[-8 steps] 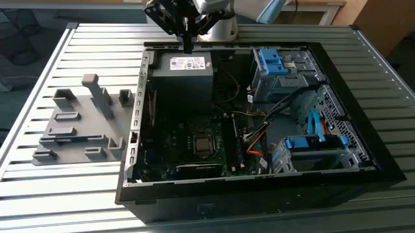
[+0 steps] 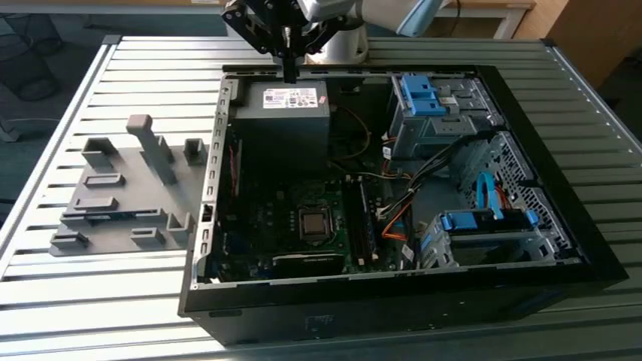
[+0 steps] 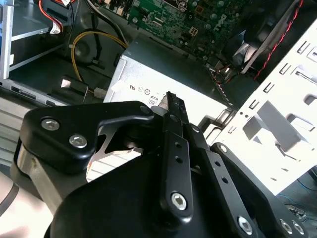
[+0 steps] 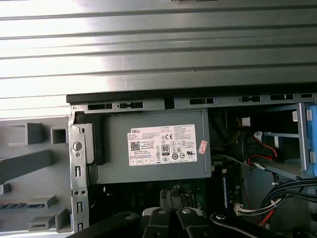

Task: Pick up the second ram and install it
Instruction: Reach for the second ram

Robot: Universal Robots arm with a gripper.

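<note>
Slatted metal table (image 2: 131, 75); hand (image 2: 290, 74) pressed together; thin blue-green second ram (image 4: 22, 204) in grey fixture (image 4: 25, 166)

Ribbed metal table (image 2: 60, 286) is carrying everything, its slats catching hard, bright light. Dark blue-grey floor (image 2: 30, 158) is showing past its edge at the exterior view's left. Brown wooden furniture (image 2: 592, 34) is standing behind.
</note>
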